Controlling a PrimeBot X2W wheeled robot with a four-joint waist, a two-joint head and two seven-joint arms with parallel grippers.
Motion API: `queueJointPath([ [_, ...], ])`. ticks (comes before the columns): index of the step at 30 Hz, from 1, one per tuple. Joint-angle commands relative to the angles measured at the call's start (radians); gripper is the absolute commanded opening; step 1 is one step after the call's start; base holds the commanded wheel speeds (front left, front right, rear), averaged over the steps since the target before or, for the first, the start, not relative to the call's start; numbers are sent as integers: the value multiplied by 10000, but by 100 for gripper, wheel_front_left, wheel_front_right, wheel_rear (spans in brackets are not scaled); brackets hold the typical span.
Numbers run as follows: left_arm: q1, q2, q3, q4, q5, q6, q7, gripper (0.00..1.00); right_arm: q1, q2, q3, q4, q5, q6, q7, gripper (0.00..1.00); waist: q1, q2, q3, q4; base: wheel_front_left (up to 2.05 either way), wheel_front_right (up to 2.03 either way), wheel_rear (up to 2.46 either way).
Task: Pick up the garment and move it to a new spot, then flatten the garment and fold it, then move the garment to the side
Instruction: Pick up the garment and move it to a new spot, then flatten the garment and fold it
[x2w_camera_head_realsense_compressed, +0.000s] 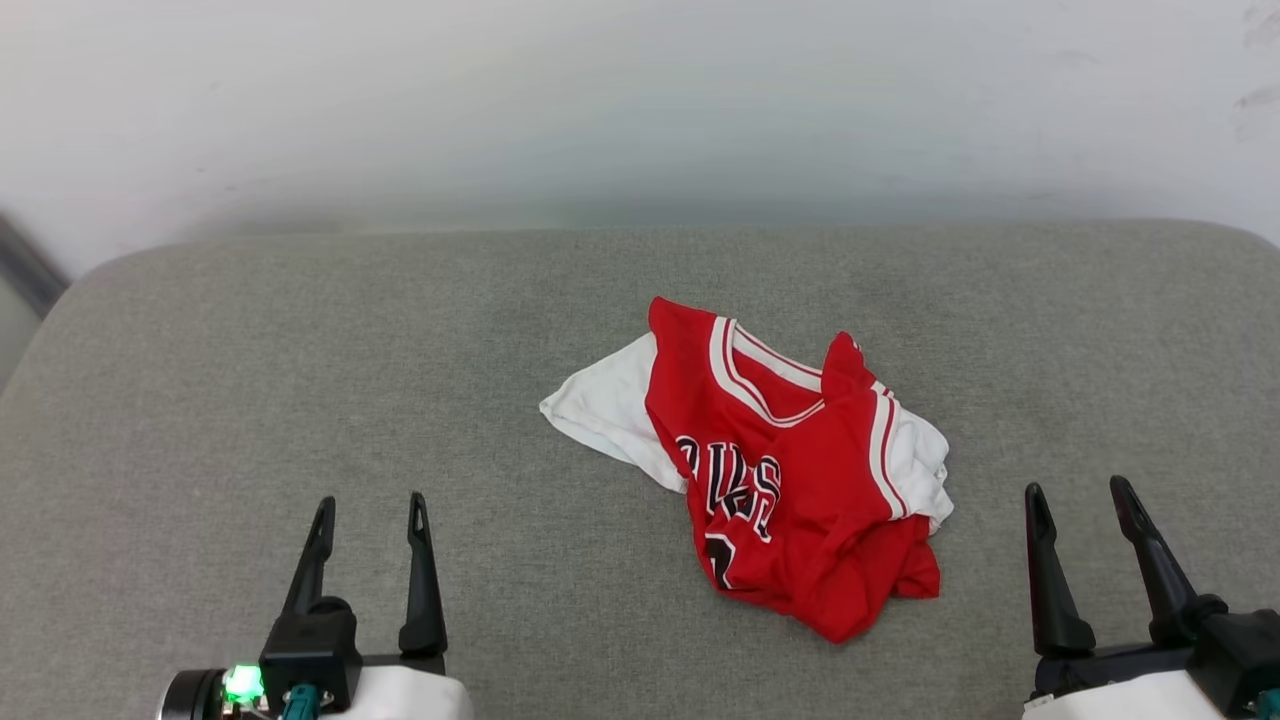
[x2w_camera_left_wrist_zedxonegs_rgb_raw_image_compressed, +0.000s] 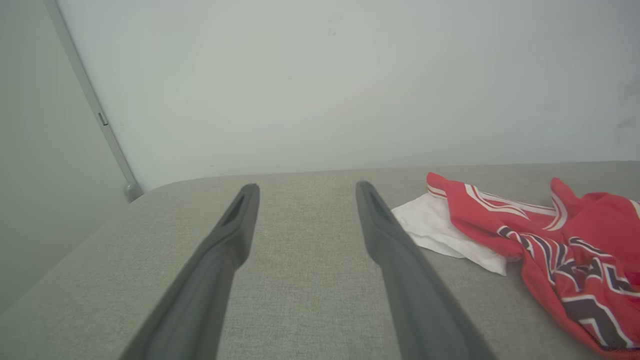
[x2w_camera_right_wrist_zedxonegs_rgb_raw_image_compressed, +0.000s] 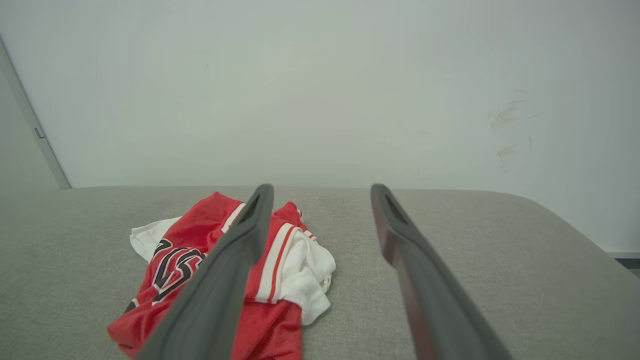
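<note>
The red jersey-style shirt w/ white sleeves (x2w_camera_head_realsense_compressed: 790, 470): thin soft cloth, creased, red body w/ slight sheen, sleeves matt. Its black lettering (x2w_camera_head_realsense_compressed: 735, 490) looks flat, smooth. The grey padded bench (x2w_camera_head_realsense_compressed: 300, 380): matt woven fabric, fine rough-ish weave. The pale wall (x2w_camera_head_realsense_compressed: 640, 100): smooth, matt, a few scuffs. The left end effector (x2w_camera_head_realsense_compressed: 370, 505) & right end effector (x2w_camera_head_realsense_compressed: 1078, 488): dark fingers (x2w_camera_head_realsense_compressed: 424, 580), matt, smooth; plastic or rubber, can't tell.

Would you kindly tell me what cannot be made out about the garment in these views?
- Head view: folds of the garment break its lettering and hide most of its number.
- Left wrist view: the right edge cuts the garment off.
- Right wrist view: a finger of the right gripper covers the garment's middle.
</note>
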Motion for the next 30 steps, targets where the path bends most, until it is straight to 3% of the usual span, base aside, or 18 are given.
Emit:
queueJointPath([
  [1,210,-194,183,48,175,-223,-27,100,165,21,12,18,75,-7,-24,100,0,0,-76,-6,0,0,0],
  [9,689,-964,960,242,861,-1139,-28,100,508,21,-65,114,443,-5,-24,100,0,0,-285,12,0,0,0],
  [17,885,-1445,1590,292,1342,-1696,-28,100,633,21,-31,67,544,-5,-24,100,0,0,-292,21,0,0,0],
  [26,609,-1677,2095,356,1686,-2162,-28,100,503,21,-20,8,430,-5,-24,100,0,0,-171,-10,0,0,0],
  [30,-251,-1397,2305,532,1819,-2546,-28,100,323,23,37,-59,263,-5,-24,100,0,0,-27,-16,0,0,0],
])
